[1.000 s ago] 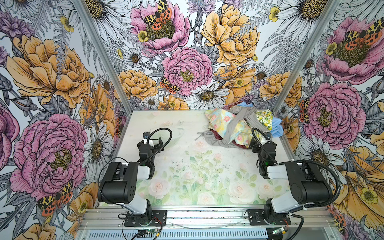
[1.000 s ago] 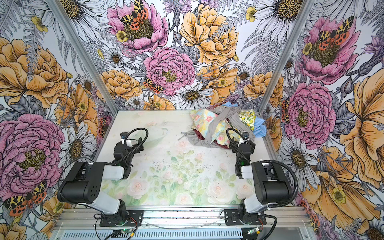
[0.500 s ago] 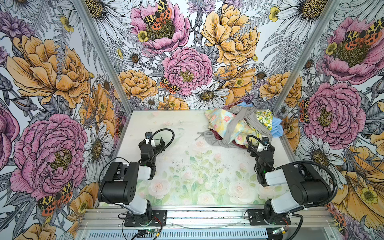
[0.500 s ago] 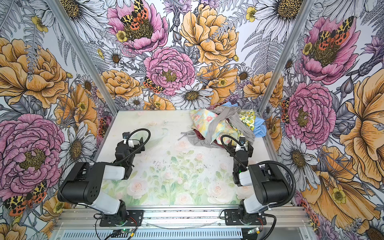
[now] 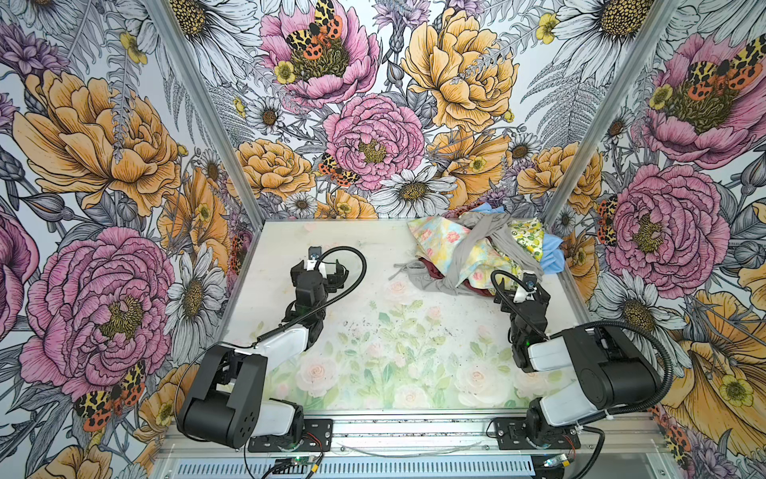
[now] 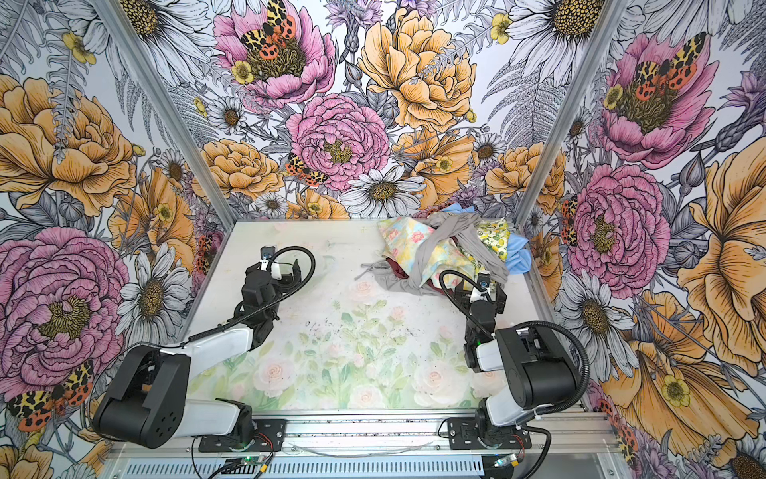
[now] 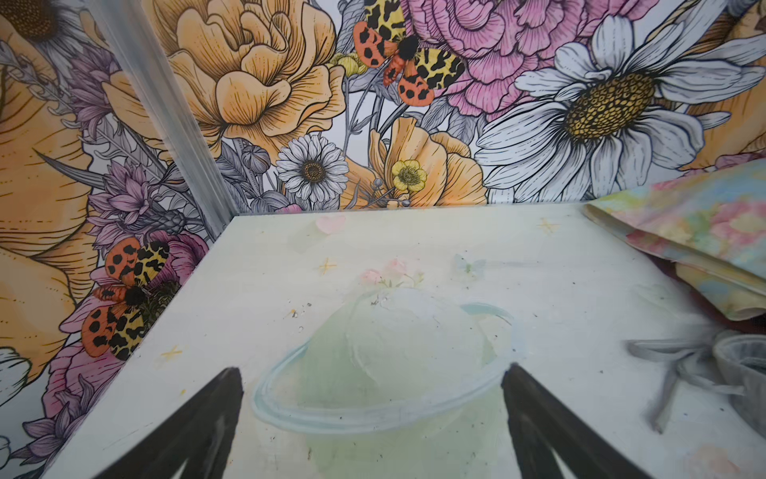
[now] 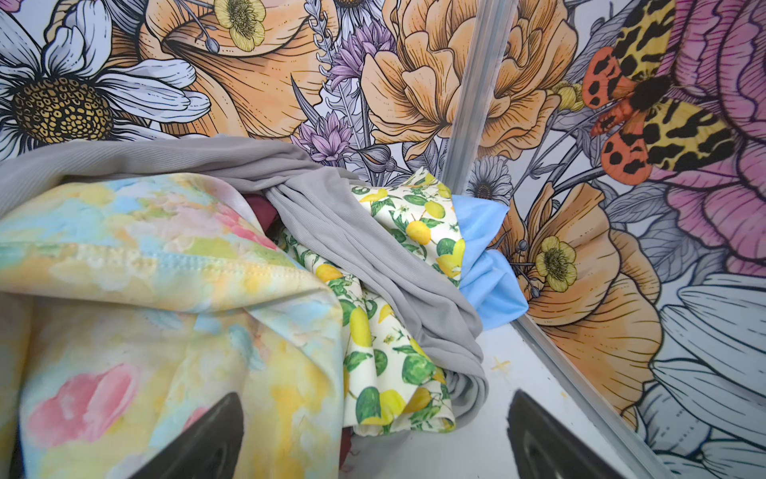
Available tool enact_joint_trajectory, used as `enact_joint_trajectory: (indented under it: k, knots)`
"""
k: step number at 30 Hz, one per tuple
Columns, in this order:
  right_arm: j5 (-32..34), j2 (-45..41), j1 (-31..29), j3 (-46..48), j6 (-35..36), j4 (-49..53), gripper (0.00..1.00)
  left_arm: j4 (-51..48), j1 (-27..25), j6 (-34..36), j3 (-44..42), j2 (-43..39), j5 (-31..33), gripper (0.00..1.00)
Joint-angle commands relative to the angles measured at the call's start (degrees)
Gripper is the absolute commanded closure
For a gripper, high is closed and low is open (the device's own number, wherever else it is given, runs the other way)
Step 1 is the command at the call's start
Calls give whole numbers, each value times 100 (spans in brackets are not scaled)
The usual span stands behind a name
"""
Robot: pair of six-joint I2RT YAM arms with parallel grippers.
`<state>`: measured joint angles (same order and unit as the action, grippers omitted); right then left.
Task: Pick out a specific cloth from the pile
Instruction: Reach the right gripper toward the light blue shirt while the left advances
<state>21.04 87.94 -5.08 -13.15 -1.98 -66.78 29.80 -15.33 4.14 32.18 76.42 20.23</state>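
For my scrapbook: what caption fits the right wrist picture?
Open right gripper faces the pile, sky-blue cloth peeking out behind grey garment and lemon-print fabric.

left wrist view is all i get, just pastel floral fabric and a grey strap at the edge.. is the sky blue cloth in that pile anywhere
Observer: Yes. The sky-blue cloth pokes out at the far side of the pile, beside the right wall.
Operator: anything lying on it
Observer: A lemon-print fabric covers its inner edge, and a grey garment drapes over that.
Operator: wheres the right claw
Observer: The right claw is open at the pile's near edge, holding nothing.
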Motion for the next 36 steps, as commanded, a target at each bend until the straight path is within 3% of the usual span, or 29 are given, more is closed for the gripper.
enact_joint_trajectory:
  k: [1, 4, 10, 14, 19, 28, 32, 36]
  knots:
    - [76, -55, -52, 20, 26, -193, 0, -836, -96, -304, 252, -248, 85, 1]
    - [293, -246, -120, 45, 50, -93, 0, -1138, -92, -517, 480, -274, -68, 1]
    - [1099, -1422, -499, -38, 124, 1103, 0, -1697, -96, -1149, 908, -336, -506, 1]
    - [1610, -2096, -555, -497, -192, 2490, 1, -1915, -141, -1571, 1146, -265, -1036, 1]
    - [1728, -2738, -572, -1176, -745, 3878, 1, -2186, -312, -1834, 1376, -132, -1341, 1]
    - [1517, -2337, -569, -3616, -1201, 6766, 1, -2593, -1198, -1815, 1820, 300, -2475, 1]
    - [1145, -1943, -556, -4594, -1472, 7644, 1, -2815, -1679, -1611, 1996, 637, -2591, 1]
    - [608, -1673, -413, -4955, -1907, 8066, 2, -2871, -1991, -1574, 2064, 760, -2639, 1]
